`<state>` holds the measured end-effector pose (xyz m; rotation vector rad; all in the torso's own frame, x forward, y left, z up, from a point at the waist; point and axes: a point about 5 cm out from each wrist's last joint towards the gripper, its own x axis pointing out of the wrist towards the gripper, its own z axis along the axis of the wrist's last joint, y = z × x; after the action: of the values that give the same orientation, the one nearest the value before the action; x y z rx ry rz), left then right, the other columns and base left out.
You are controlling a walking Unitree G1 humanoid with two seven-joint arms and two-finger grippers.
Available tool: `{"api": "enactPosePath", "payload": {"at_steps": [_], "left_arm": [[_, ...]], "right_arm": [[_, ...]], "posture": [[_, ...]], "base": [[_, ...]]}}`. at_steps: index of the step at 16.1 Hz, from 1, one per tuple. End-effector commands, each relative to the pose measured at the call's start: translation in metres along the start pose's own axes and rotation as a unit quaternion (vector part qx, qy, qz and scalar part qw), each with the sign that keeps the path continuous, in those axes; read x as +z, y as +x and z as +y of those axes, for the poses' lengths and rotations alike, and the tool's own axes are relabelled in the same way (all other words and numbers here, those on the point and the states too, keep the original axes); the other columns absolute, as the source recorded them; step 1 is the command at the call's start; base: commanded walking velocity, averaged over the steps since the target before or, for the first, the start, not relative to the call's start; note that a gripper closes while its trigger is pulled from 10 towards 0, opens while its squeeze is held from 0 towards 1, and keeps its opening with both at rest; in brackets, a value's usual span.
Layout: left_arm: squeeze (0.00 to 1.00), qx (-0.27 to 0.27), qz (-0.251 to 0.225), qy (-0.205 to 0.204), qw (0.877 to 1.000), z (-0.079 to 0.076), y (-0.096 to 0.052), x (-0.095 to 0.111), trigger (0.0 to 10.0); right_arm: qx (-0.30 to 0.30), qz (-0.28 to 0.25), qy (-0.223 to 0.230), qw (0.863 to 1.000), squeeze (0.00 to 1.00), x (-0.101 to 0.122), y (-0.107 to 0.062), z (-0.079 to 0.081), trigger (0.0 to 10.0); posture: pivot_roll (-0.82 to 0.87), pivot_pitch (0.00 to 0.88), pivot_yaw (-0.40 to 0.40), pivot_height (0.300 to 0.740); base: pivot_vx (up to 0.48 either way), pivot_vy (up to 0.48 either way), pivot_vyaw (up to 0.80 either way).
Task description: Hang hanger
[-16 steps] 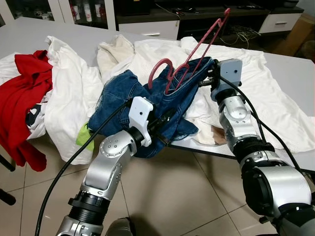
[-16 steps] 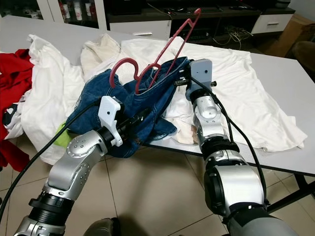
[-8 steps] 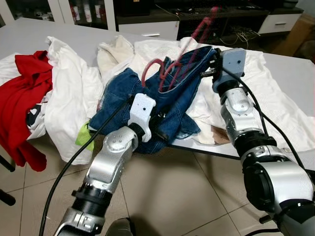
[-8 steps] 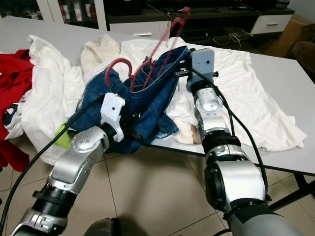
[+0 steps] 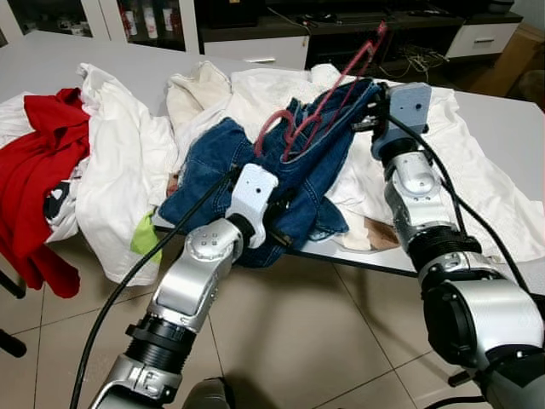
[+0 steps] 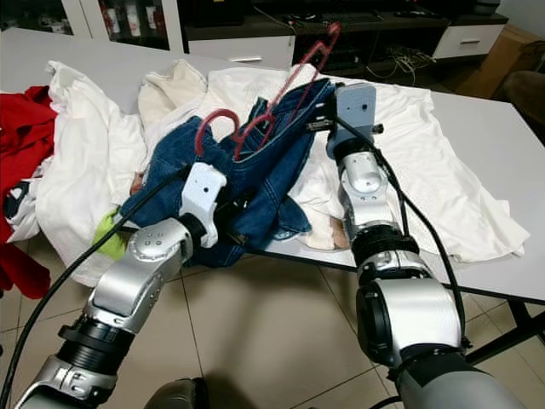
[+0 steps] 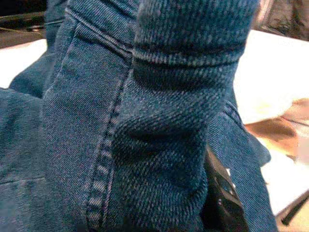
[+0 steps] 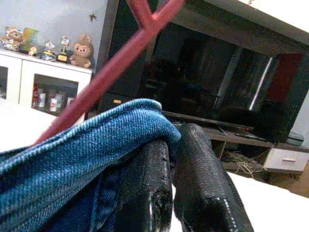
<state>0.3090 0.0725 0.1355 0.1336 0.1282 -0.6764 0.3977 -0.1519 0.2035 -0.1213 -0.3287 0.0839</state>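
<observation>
Both arms reach forward over the near edge of the grey worktop [image 5: 51, 60], which carries a heap of laundry. Blue jeans [image 5: 223, 162] lie across the middle of the heap, draped over the edge toward the robot. A dark red hanger [image 5: 328, 94] is threaded into the jeans: its hook curls up out of the denim near the middle of the garment, and one long arm of it rises tilted, up and away, past the raised far end of the jeans. Right gripper [image 8: 170, 154]: both black fingers [image 8: 203, 183] pressed together on a fold of denim at that raised end, clenched on the jeans; the hanger's red bar passes just behind the fold in the right wrist view. Left gripper [image 5: 277, 223]: pushed into the lower part of the jeans at the worktop edge. The left wrist view shows denim seams close up with one black finger [image 7: 219, 198] partly visible beneath the cloth; cannot tell whether this gripper is released or clenched. White garments [image 5: 119, 162] lie to the robot's left of the jeans and spread out behind and to the right of them [image 5: 477, 179]. A red garment [image 5: 47, 162] hangs over the worktop's left end. A yellow-green item [image 5: 145, 239] shows beneath the white cloth near the left arm. Tiled floor [image 5: 341, 341] below.
</observation>
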Motion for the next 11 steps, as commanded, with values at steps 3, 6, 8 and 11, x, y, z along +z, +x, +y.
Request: {"api": "enactPosePath", "payload": {"at_steps": [3,6,8,11], "left_arm": [[0.0,0.018,0.169,-0.033,0.985,0.008,-0.027,-0.073,10.0],[0.0,0.017,0.173,-0.033,0.984,0.008,-0.028,-0.073,10.0],[0.0,0.0,0.176,-0.038,0.984,0.005,-0.028,-0.072,10.0],[0.0,-0.031,0.196,-0.033,0.98,0.0,-0.031,-0.078,10.0]], "right_arm": [[-0.138,-0.138,0.016,0.981,0.0,0.069,0.017,-0.062,0.0],[-0.096,-0.133,0.024,0.986,0.0,0.064,0.018,-0.048,0.0],[-0.085,-0.138,0.023,0.986,0.0,0.066,0.018,-0.043,0.0],[-0.084,-0.156,0.024,0.984,0.0,0.075,0.021,-0.043,2.3]], "posture": [[0.11,0.006,-0.02,0.74],[0.11,0.006,-0.017,0.74],[0.11,0.004,-0.016,0.74],[0.11,0.0,-0.01,0.74]], "base": [[0.0,0.0,0.0],[0.0,0.0,0.0],[0.0,0.0,0.0],[0.0,0.0,0.0]]}}
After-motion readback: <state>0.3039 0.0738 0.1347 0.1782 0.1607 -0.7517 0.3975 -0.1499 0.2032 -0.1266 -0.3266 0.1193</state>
